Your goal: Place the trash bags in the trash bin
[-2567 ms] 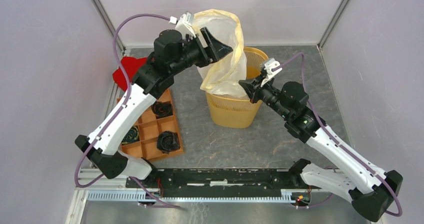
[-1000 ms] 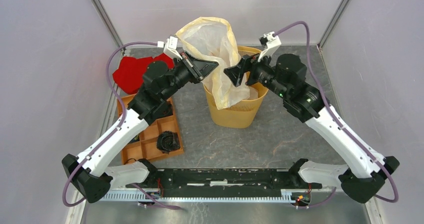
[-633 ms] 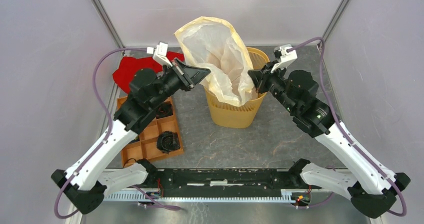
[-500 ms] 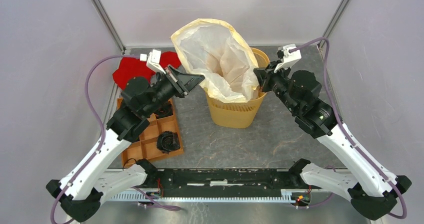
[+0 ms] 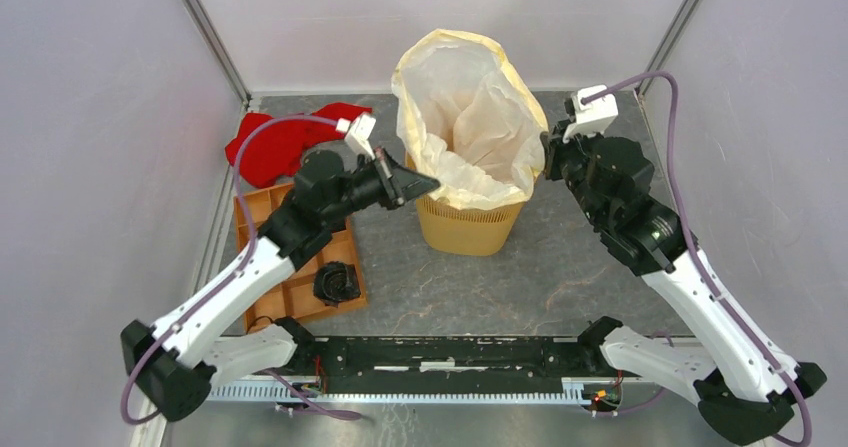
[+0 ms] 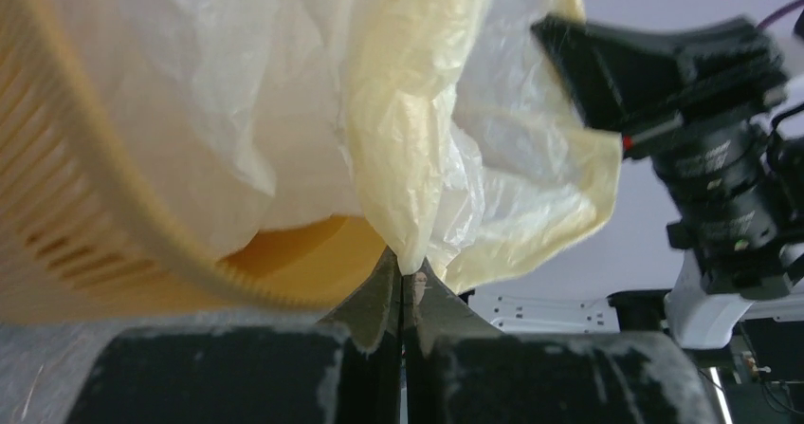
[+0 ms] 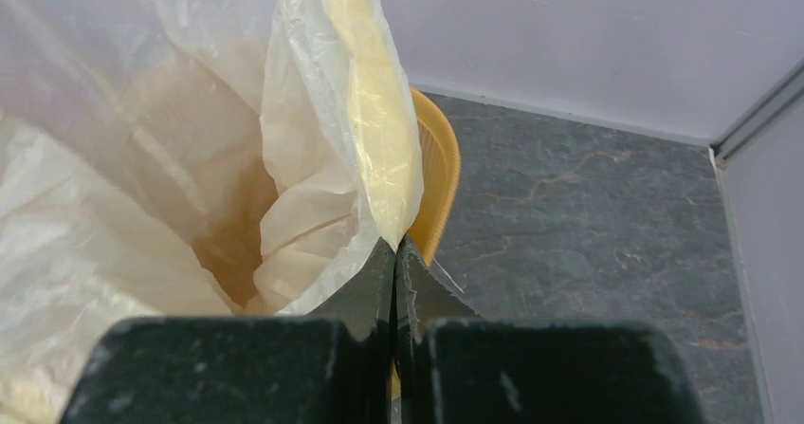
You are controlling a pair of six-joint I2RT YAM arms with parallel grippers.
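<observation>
The cream-white trash bag [image 5: 470,117] stands with its lower part inside the orange-yellow mesh trash bin [image 5: 470,225], and its mouth gapes upward above the rim. My left gripper [image 5: 430,182] is shut on the bag's left edge, just beside the bin's left rim. My right gripper [image 5: 545,157] is shut on the right edge, so the mouth is stretched between the two. The left wrist view shows the fingertips [image 6: 403,272] pinching a fold of the bag [image 6: 408,139], with the bin [image 6: 114,215] to the left. In the right wrist view the closed tips [image 7: 393,246] clamp the yellowish hem [image 7: 374,111] next to the bin's rim [image 7: 438,177].
A red cloth [image 5: 280,142] lies at the back left. An orange compartment tray [image 5: 297,262] with black items sits under my left arm. Enclosure walls and corner posts close in the back and both sides. Grey tabletop [image 5: 560,267] shows in front of the bin.
My right gripper shut on the bag's right edge and drew it rightward. My left gripper swung down to the bin's left rim. The bag's mouth spread wider over the bin.
</observation>
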